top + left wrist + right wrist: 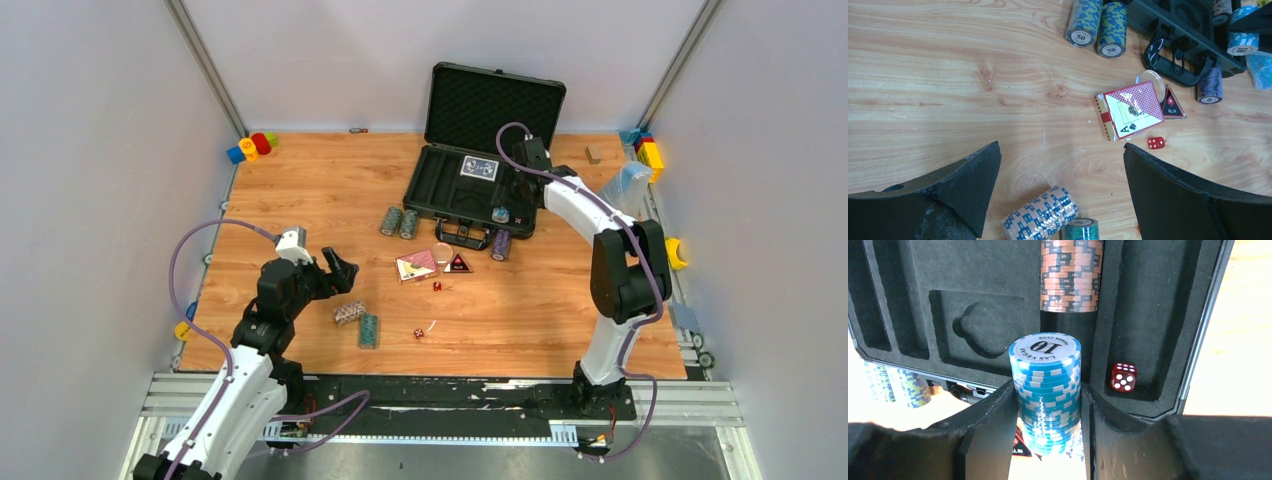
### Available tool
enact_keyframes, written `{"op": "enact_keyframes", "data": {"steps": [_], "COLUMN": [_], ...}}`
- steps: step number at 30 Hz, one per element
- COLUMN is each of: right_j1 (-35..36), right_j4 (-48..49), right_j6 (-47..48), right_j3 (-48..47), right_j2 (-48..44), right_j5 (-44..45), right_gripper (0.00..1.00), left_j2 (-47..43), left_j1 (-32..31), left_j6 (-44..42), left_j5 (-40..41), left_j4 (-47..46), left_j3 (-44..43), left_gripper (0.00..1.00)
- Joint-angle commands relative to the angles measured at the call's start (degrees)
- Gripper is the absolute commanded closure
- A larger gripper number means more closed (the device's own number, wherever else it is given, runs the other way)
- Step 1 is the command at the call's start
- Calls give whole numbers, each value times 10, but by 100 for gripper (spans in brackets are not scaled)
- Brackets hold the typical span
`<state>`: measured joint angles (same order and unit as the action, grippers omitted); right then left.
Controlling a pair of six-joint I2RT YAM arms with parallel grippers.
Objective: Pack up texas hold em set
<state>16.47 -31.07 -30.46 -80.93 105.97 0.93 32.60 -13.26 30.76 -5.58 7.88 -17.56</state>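
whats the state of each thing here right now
case: open, lid upright
left gripper: open, empty
right gripper: shut on blue chip roll
orange chip roll: lying in a case slot
red die: in a case compartment
red card deck: outside the case, unpacked

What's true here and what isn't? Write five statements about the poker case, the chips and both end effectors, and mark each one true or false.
1. The right end effector grips a blue chip roll marked 10. True.
2. The left end effector holds the card deck. False: it is open and empty, and the card deck lies on the table.
3. The case is shut. False: it stands open with its lid upright.
4. A red die lies inside the case. True.
5. The triangular button is packed in the case. False: it lies on the table beside the card deck.
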Motion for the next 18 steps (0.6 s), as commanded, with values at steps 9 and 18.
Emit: {"op": "enact_keyframes", "data": {"steps": [9,18], "right_j1": [-38,-56], "right_j4": [-22,-26], "right_j6": [-66,-59], "right_j3": [-71,-162], "right_j2": [42,104], "right_j5": [-75,-49], "right_gripper": [72,71], "left_j2": [-2,-2], "left_j1": [1,1], "left_j6": [3,3], "left_j5": [4,8], "left_j4": [-9,-7], "left_j3": [-3,-3], "left_gripper": [0,0]}}
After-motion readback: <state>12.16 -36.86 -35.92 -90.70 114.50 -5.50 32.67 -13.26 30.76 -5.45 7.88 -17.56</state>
